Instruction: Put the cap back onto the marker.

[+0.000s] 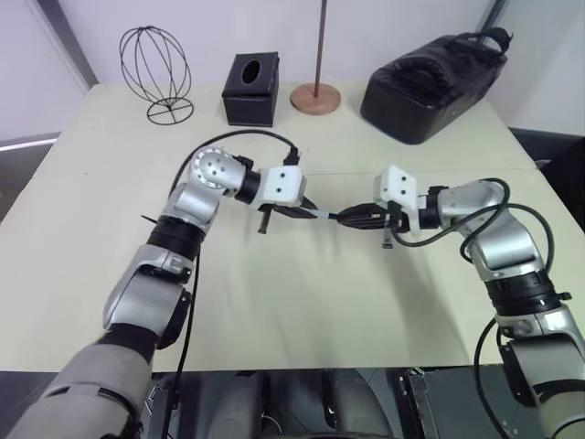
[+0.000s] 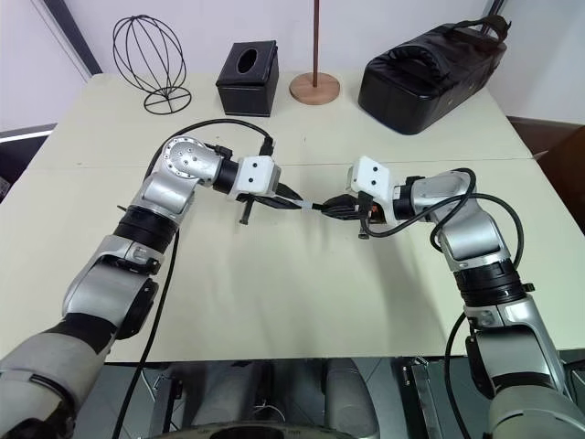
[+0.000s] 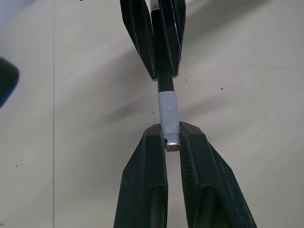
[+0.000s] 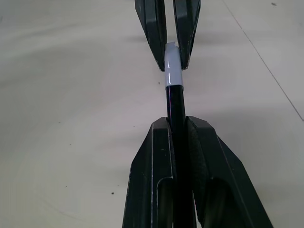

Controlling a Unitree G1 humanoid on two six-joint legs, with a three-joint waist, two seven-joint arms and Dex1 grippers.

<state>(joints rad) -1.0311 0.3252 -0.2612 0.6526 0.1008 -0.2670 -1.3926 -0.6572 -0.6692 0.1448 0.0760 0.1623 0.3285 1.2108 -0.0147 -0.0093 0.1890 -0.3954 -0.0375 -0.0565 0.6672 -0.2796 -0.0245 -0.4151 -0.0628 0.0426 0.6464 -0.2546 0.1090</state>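
Gripping: left tool (image 3: 172,137) grey cylindrical cap (image 3: 168,111) | right tool (image 4: 179,124) slim black marker (image 4: 175,102)

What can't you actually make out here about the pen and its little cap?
- Whether the cap is fully seated on the marker: no view shows inside the joint.
- The marker's far end: hidden between the right pincer fingers.
- The cap's sides near the tip: covered by the left pincer.

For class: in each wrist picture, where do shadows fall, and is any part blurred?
Left wrist view: soft grey shadows spread on the table around the marker and cap, both crisp. Right wrist view: faint shadows flank its own fingers; the nearest part looks slightly soft.
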